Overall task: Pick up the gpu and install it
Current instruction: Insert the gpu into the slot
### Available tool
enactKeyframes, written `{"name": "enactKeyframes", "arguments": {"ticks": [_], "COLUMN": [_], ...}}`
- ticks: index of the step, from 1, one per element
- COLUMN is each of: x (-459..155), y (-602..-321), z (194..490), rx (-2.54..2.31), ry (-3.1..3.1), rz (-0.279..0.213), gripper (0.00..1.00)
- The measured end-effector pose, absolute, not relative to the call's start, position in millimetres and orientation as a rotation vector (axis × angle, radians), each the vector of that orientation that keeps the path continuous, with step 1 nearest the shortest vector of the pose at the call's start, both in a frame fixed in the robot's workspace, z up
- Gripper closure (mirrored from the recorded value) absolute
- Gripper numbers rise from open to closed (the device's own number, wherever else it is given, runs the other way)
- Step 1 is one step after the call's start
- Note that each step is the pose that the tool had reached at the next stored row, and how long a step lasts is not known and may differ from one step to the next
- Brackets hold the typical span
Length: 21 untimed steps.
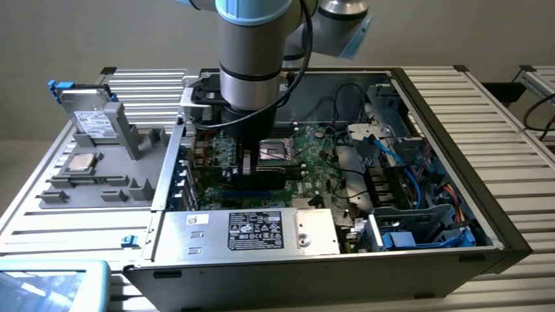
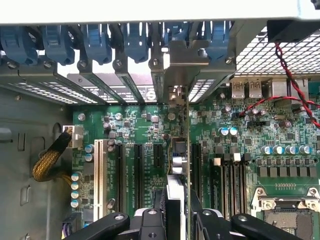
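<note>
The end effector [image 2: 177,222] is clamped on the gpu [image 2: 178,155], one finger on each face. The card stands on its edge above the motherboard [image 2: 150,125], inside the open case [image 1: 451,260]. In the exterior view it hangs just toward six o'clock of the CPU socket [image 1: 275,151], and the drive [image 1: 91,123] stands in its holder on the bench [image 1: 485,110], far out at nine o'clock of the case. The silver bracket [image 2: 186,57] of the card is near the rear wall, beside the row of blue clips [image 2: 95,42]. Whether the lower edge already touches a slot [image 2: 121,170] I cannot tell. I judge that the step in hand is seating the card. To do it well, the card should be upright and parallel to the slots. The bracket should enter the free rear opening without catching the neighbouring covers, and the push should go straight down and evenly, so that no corner enters first. The small capacitors [image 2: 227,131] close by could be hit if the card tilts.
</note>
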<state>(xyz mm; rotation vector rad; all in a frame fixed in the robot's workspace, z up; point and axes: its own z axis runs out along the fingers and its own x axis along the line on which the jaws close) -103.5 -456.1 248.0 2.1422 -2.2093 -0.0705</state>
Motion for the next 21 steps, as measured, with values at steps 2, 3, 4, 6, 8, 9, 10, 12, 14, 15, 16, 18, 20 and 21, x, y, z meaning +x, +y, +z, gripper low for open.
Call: {"name": "enactKeyframes", "arguments": {"ticks": [2, 3, 4, 6, 8, 9, 10, 12, 14, 15, 16, 18, 20, 21], "x": [-103.6, -103.6, -103.5, -103.4, -103.4, -103.5, -103.5, -103.5, -103.4, -103.4, -103.4, -103.4, -103.1, -102.9], "y": [-456.4, -456.4, -456.5, -456.6, -456.9, -457.1, -457.1, -457.1, -457.2, -457.3, -457.3, -457.4, -457.5, -457.5], "z": [248.0, 248.1, 248.1, 248.0, 247.9, 248.0, 248.0, 247.9, 248.0, 248.0, 248.0, 248.0, 248.0, 247.9], "rx": [2.142, 2.143, 2.144, 2.146, 2.148, 2.147, 2.147, 2.147, 2.147, 2.147, 2.147, 2.147, 2.146, 2.146], "ry": [-2.21, -2.21, -2.211, -2.212, -2.213, -2.213, -2.213, -2.213, -2.213, -2.212, -2.212, -2.212, -2.212, -2.212], "rz": [-0.072, -0.073, -0.074, -0.084, -0.1, -0.102, -0.102, -0.103, -0.103, -0.102, -0.102, -0.102, -0.101, -0.1], "gripper": [0.71, 0.71, 0.71, 0.71, 0.71, 0.71, 0.71, 0.71, 0.71, 0.71, 0.71, 0.71, 0.71, 0.71]}}
